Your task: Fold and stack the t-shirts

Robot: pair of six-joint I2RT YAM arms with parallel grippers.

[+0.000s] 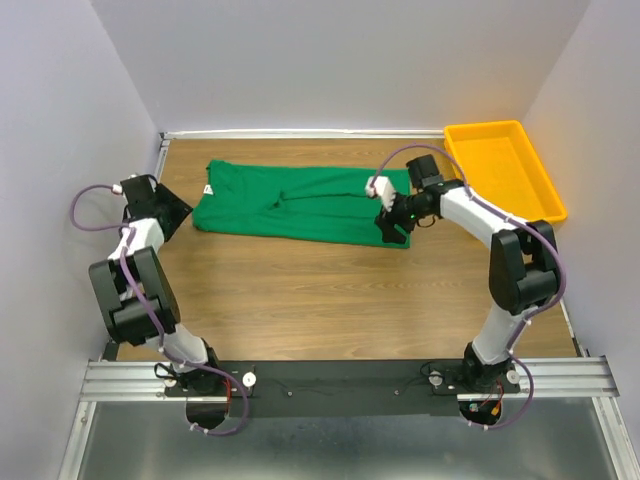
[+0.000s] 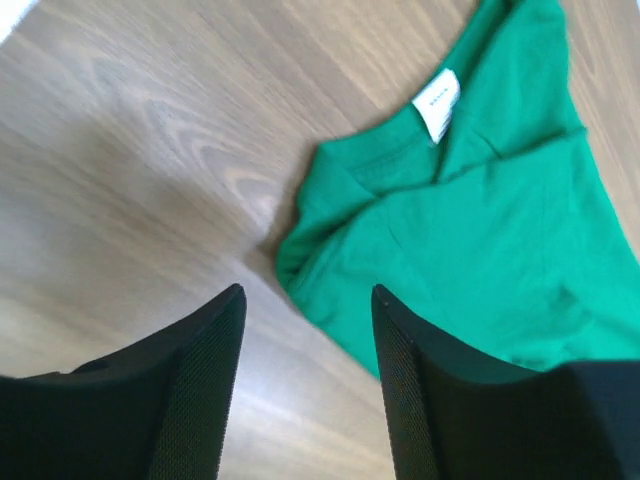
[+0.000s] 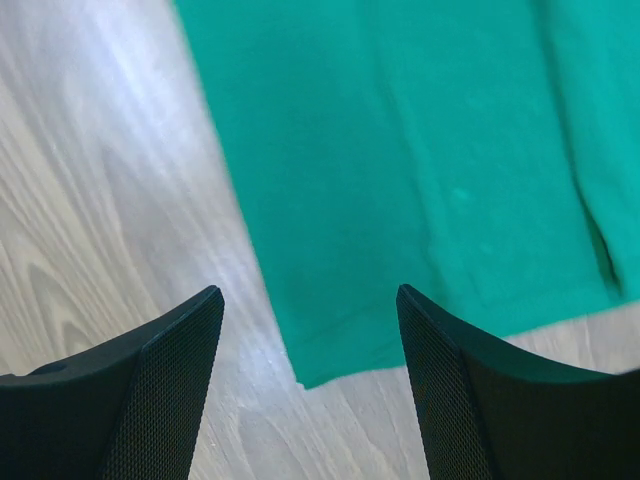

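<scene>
— Hovering where, the two grippers?
— Left gripper (image 2: 305, 300) spread, empty, over bare table (image 1: 320, 290) just beside the collar. Right gripper (image 3: 310, 300) spread above a hem corner.
— The t-shirt (image 1: 300, 205)?
— Flat across the table's far half; yellow tray (image 1: 553, 190) far right.

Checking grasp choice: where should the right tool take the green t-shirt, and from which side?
Likely its near hem corner, from straight above: the green t-shirt lies flat on the table, so only edges offer a pinch, and the open right tool hangs over that corner.
</scene>
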